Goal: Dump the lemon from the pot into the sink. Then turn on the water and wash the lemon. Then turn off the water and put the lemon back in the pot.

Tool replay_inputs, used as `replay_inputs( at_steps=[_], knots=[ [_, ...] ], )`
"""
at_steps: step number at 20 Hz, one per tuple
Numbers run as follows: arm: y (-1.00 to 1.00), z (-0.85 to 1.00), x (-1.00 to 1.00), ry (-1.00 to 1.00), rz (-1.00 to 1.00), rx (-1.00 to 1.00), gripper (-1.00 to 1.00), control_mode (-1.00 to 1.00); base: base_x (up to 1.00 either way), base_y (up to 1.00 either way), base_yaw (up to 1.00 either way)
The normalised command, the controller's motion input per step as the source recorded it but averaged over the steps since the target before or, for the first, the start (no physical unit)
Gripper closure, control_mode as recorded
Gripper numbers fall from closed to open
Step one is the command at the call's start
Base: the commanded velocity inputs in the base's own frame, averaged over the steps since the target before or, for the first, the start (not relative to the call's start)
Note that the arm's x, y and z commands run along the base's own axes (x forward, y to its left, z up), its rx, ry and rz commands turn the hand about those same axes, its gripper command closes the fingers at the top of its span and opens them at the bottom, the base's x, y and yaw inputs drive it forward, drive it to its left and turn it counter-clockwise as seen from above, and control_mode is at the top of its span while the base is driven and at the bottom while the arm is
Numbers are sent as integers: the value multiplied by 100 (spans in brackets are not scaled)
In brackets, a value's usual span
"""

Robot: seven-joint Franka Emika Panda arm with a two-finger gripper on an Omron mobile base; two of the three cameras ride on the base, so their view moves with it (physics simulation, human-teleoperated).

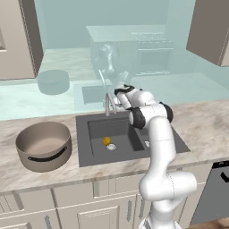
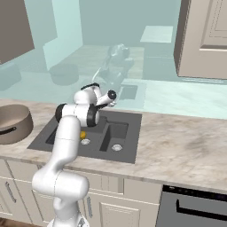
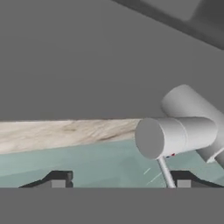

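Yellow lemon (image 1: 106, 141) lies in the sink (image 1: 89, 154), 3 o'clock of the empty pot (image 1: 44, 146) on the worktop (image 1: 205, 125); pincer (image 3: 119, 179), tips apart and empty, is at the tap (image 3: 175, 135), probably to start water.

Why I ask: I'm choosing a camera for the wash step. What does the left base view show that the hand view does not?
Left base view alone: the empty pot on the counter left of the sink, and the lemon lying in the larger basin by its drain.
Hand view alone: a close look at the faucet and its thin stem, with the tool open, fingertips wide apart.
Shared: the faucet and the marbled counter.
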Motion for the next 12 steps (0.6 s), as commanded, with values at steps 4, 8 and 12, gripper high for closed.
replay_inputs(
  at_steps=[4,8,12],
  knots=[
    [0,-22,45,13,-13,0,-100,-100,0,0,0],
    [0,-20,50,16,-12,0,100,-100,0,0,0],
    [0,-20,56,20,-12,0,100,-100,0,0,0]
  ],
)
